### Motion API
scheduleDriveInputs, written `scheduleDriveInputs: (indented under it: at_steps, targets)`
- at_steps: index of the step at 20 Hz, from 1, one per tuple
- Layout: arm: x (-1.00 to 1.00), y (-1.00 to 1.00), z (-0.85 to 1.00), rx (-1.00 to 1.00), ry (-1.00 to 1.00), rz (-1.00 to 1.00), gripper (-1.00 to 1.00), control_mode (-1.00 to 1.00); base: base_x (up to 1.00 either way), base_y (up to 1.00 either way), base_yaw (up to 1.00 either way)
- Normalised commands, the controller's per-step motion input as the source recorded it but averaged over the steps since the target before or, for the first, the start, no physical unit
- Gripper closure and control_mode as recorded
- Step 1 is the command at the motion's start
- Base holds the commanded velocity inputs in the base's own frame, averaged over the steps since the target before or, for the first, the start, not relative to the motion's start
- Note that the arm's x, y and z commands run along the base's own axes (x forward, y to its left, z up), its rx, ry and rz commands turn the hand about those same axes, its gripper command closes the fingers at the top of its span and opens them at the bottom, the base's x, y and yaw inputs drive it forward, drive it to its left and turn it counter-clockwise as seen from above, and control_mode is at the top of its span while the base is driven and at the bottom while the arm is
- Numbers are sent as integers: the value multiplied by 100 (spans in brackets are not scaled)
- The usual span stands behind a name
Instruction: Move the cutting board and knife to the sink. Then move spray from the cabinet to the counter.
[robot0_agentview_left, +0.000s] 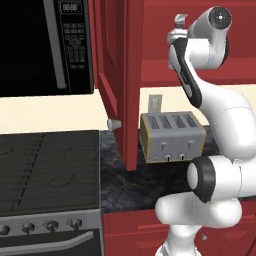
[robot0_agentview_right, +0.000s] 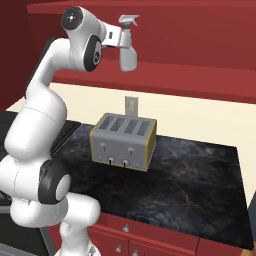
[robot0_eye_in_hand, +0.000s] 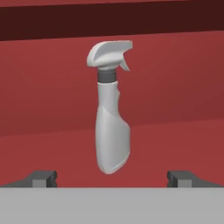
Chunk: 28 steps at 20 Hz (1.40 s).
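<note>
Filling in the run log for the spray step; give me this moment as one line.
phase: reaching for spray | claw: open, not touching | spray: upright in cabinet | counter: toaster on it

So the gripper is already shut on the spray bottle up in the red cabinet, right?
Not shut. In the hand view the gripper is open, its fingertips wide apart on either side of the spray bottle, which stands upright in the red cabinet.

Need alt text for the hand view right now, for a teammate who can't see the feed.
A pale grey-white spray bottle stands upright inside the dark red cabinet, centred ahead of the open gripper. Its trigger nozzle faces right in the view; the two fingertips sit wide apart, not touching it.
</note>
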Motion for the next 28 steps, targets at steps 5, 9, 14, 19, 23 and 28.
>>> scheduleDriveInputs:
  at_steps: [5,9,14,19,23,28]
  targets:
    - [23,0,0,0,0,0,-100,-100,0,0,0]
    - [23,0,0,0,0,0,-100,-100,0,0,0]
    - [21,0,0,0,0,0,-100,-100,0,0,0]
    - [20,-5,0,0,0,0,-100,-100,0,0,0]
    - [24,-5,0,0,0,0,-100,-100,0,0,0]
    - [26,-4,0,0,0,0,-100,-100,0,0,0]
